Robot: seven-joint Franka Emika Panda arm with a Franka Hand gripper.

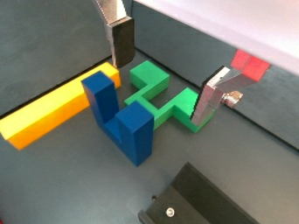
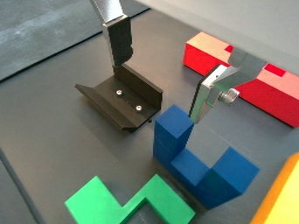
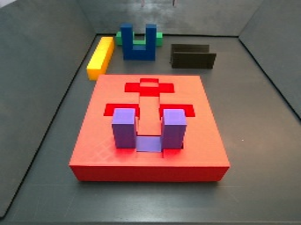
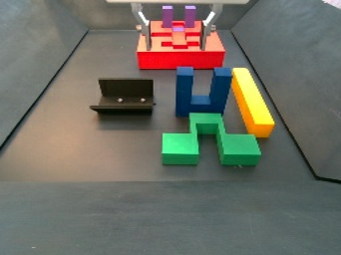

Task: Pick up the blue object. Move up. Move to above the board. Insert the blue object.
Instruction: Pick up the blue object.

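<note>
The blue object (image 4: 200,88) is a dark blue U-shaped block standing on the floor with its prongs up. It also shows in both wrist views (image 1: 117,114) (image 2: 198,157) and in a side view (image 3: 139,42). The red board (image 3: 147,105) lies apart from it, and its edge shows in a wrist view (image 2: 251,74). My gripper (image 1: 163,83) (image 2: 162,87) hangs open and empty well above the floor. It is near the blue object and not touching it. Its fingers (image 4: 142,18) show at the frame's upper edge.
A purple U-shaped block (image 3: 147,130) sits in the board's slot. A green block (image 4: 206,139) (image 1: 163,96) and a yellow bar (image 4: 250,100) (image 1: 47,118) lie next to the blue object. The fixture (image 4: 123,97) (image 2: 122,98) stands on its other side. Grey walls ring the floor.
</note>
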